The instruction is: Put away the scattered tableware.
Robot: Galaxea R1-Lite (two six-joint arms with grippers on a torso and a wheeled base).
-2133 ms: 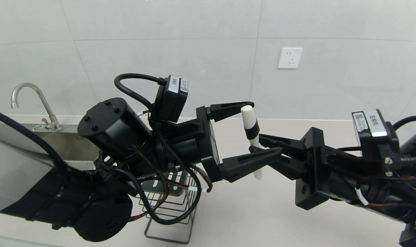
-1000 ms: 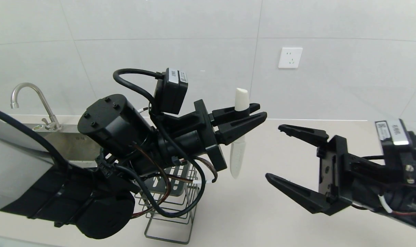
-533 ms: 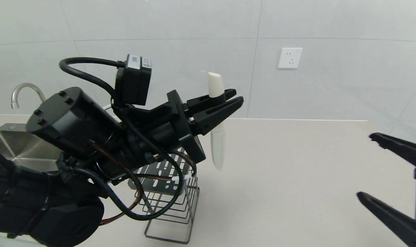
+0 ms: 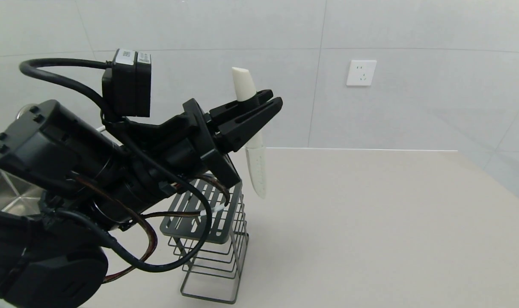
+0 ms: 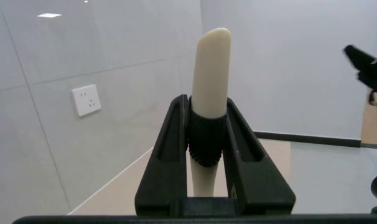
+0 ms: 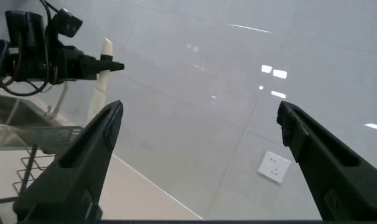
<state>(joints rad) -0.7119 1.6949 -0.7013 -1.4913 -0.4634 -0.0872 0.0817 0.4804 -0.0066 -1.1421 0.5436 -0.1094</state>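
**Item:** white knife [image 4: 256, 167], blade down, clamped at the handle's black band by the left gripper [image 4: 271, 98]. It hangs in the air at about 1 o'clock from the wire rack [image 4: 212, 256] on the countertop [image 4: 370, 214].

**Right gripper** [image 6: 200, 111]: jaws spread wide, empty.

**Status, as judged:** pickup done; lowering into a rack slot and release outstanding.

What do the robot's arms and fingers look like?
The left arm is chunky, round and black, with a thick black cable and thin brown wires. A black box with white stickers sits on it. The left gripper and right gripper have long, pointed black fingers.
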